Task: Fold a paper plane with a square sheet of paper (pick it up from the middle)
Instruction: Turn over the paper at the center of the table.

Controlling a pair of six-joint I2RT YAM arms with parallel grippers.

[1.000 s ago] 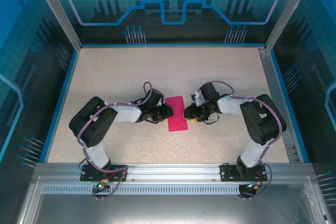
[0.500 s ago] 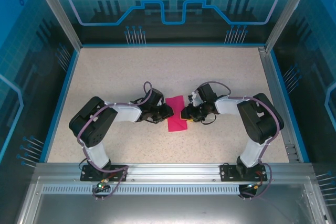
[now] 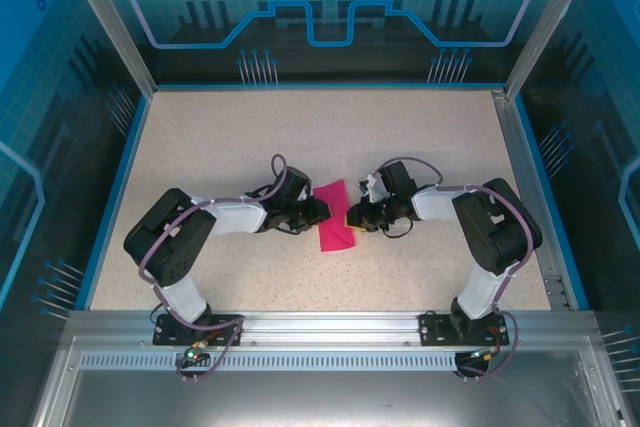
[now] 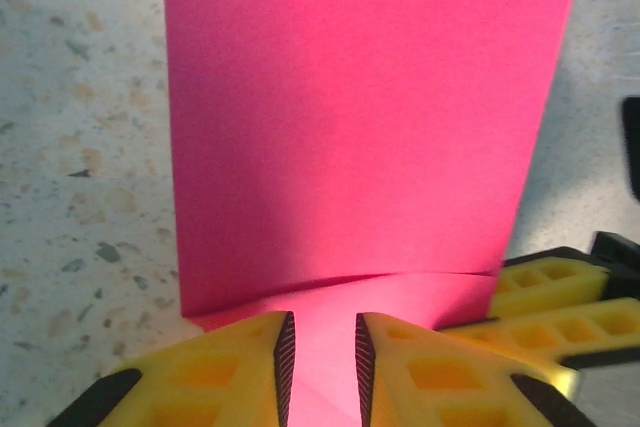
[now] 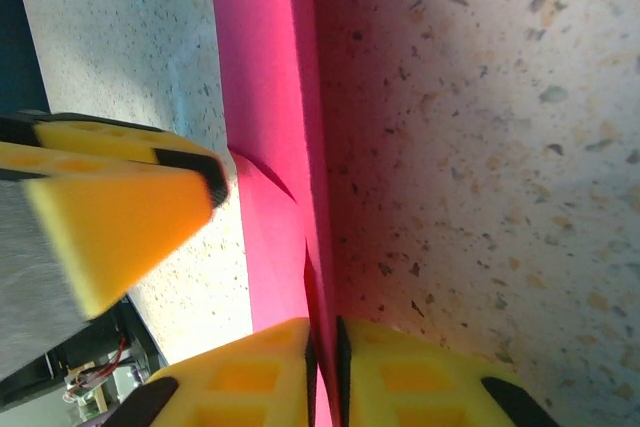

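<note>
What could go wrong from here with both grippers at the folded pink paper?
1. The right gripper is pinched on one thin edge of the pink paper; any pull may make it slip or tear.
2. On the left gripper the jaws stand slightly apart at a bowed flap, so the layers might shift and the crease set crooked.

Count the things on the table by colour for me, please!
Magenta-pink folded sheet of paper: 1
Yellow-fingered robot claws: 2, the left claw and the right claw
Total: 3
</note>
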